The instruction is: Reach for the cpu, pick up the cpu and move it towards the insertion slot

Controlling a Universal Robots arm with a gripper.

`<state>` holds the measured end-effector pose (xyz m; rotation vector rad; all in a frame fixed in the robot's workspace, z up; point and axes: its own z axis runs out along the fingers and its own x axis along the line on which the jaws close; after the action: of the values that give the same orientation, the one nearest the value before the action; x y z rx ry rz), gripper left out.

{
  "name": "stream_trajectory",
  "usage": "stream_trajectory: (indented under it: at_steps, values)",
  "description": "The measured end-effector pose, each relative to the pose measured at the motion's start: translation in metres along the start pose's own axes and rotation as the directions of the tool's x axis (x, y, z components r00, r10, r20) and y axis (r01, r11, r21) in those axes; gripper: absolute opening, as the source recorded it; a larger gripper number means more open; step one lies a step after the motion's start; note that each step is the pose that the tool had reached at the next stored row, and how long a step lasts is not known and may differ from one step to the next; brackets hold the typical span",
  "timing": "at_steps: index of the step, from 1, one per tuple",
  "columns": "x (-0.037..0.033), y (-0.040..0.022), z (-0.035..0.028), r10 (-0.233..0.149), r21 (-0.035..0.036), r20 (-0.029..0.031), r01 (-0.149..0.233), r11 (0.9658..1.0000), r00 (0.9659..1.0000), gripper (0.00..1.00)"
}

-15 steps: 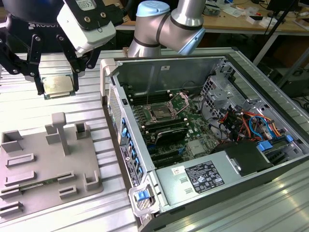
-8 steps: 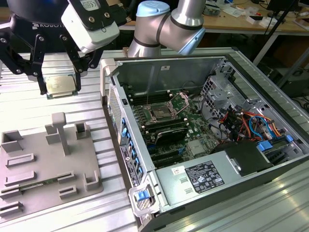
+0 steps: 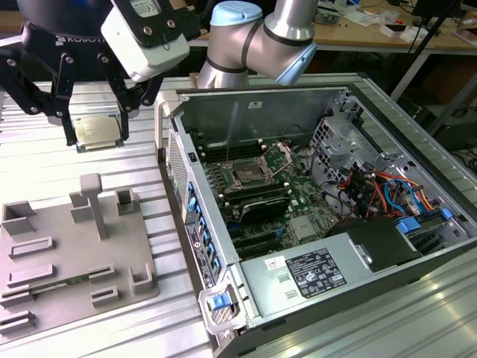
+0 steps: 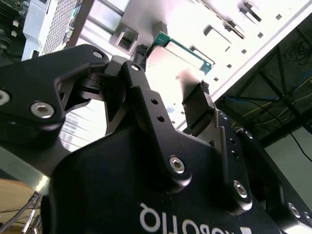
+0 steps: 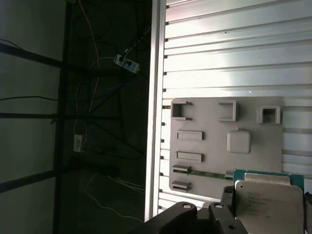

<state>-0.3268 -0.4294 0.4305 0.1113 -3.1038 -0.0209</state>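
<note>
My gripper point(image 3: 97, 134) hangs above the slatted metal table at the exterior view's left, shut on the cpu point(image 3: 98, 131). The chip is a flat square with a silvery top and a thin green rim, held level between the two black fingers. In the second wrist view the cpu point(image 4: 181, 48) sits clamped between the fingertips point(image 4: 204, 92). Its metal lid point(image 5: 269, 201) also shows in the first wrist view. The insertion slot point(image 3: 246, 177), a shiny-framed socket with a dark centre, lies on the green board inside the open computer case, well to the exterior view's right of the gripper.
A grey fixture plate point(image 3: 74, 246) with raised holders and a memory stick point(image 3: 45, 286) lies below the gripper; it also appears in the first wrist view point(image 5: 209, 146). The case's side wall point(image 3: 173, 142) stands between gripper and socket. Cables point(image 3: 380, 194) crowd the case's far side.
</note>
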Motion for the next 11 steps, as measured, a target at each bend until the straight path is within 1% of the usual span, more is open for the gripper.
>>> stream_trajectory:
  at_steps: [11]
  values:
    - [-0.0089, -0.0006, -0.0003, 0.000, 0.0000, 0.0000, 0.000, 1.0000, 1.0000, 0.55]
